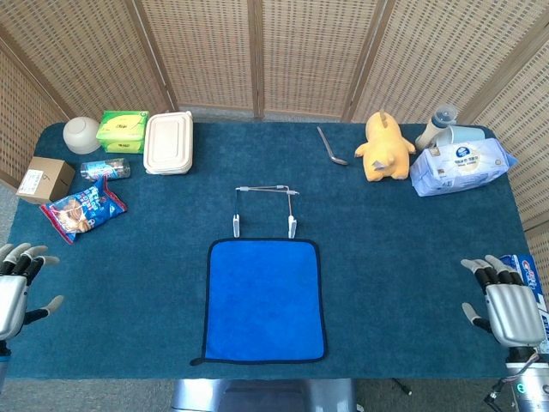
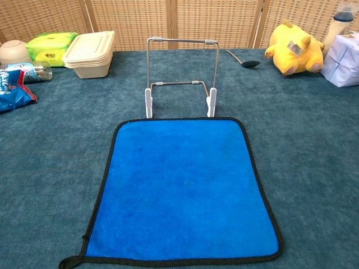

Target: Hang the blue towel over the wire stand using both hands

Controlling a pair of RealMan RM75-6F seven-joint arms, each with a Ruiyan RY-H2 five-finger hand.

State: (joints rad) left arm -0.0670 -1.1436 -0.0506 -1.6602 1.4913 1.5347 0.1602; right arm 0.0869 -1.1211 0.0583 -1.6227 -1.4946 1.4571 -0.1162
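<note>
Step in hand looks like the very start — nothing grasped. Head view: blue towel lies flat on the bench, far edge just beside the wire stand; left hand and right hand wait at opposite bench edges, fingers apart, holding nothing, well apart from the towel. Chest view: towel smooth, stand upright, no hands showing. Next move likely calls for both hands to reach inward to the towel's corners.
</note>
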